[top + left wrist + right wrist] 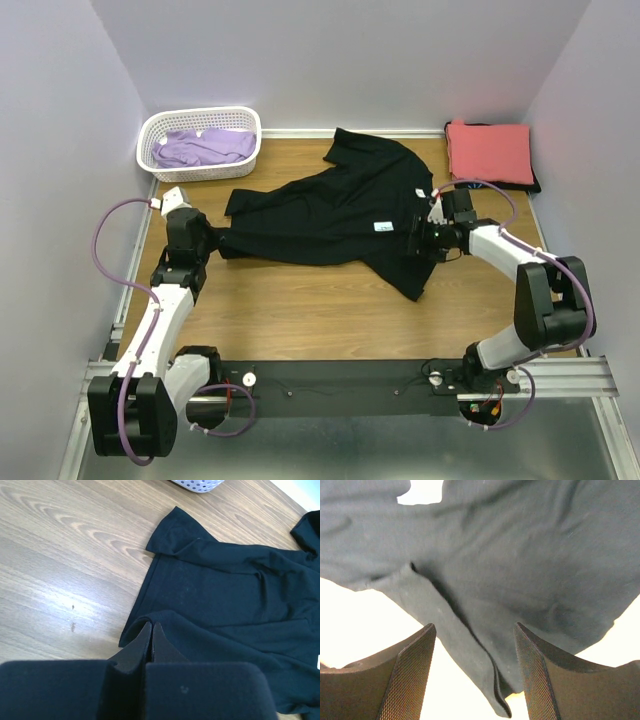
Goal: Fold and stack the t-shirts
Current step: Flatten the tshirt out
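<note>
Two black t-shirts (330, 205), one coral-red t-shirt (488, 150), one lavender t-shirt (205, 147), one basket (197, 171)

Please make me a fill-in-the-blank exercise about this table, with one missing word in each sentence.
1. The lavender shirt lies in the white ____.
2. The left gripper is ____ on the black shirt.
3. The right gripper is ____ over that shirt.
4. The folded coral shirt lies in the far ____ corner.

Missing words: basket; shut; open; right.
</note>
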Controlling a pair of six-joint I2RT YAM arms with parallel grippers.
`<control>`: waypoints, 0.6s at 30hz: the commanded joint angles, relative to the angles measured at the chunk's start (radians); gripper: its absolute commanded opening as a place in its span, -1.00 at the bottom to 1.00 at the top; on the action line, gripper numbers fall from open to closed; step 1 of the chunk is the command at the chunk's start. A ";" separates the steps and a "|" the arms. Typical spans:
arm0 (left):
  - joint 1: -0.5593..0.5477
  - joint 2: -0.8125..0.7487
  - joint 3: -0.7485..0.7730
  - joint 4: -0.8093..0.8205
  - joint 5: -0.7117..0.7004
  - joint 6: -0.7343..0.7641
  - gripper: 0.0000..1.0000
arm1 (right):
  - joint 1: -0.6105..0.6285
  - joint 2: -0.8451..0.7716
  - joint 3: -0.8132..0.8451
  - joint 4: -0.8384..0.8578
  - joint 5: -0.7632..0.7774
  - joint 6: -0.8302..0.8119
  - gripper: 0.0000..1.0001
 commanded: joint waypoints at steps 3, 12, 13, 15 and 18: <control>0.007 -0.023 0.001 0.022 0.016 0.010 -1.00 | 0.006 0.030 -0.037 -0.001 -0.139 -0.034 0.42; 0.007 -0.026 -0.002 0.022 0.017 0.009 -1.00 | 0.015 0.095 0.002 0.061 -0.216 -0.052 0.42; 0.007 -0.026 0.000 0.022 0.017 0.010 -1.00 | 0.018 0.104 0.008 0.068 -0.224 -0.052 0.42; 0.007 -0.026 -0.002 0.022 0.019 0.012 -1.00 | 0.027 0.129 0.025 0.085 -0.245 -0.054 0.42; 0.007 -0.027 -0.002 0.021 0.019 0.012 -1.00 | 0.041 0.156 0.044 0.090 -0.265 -0.057 0.42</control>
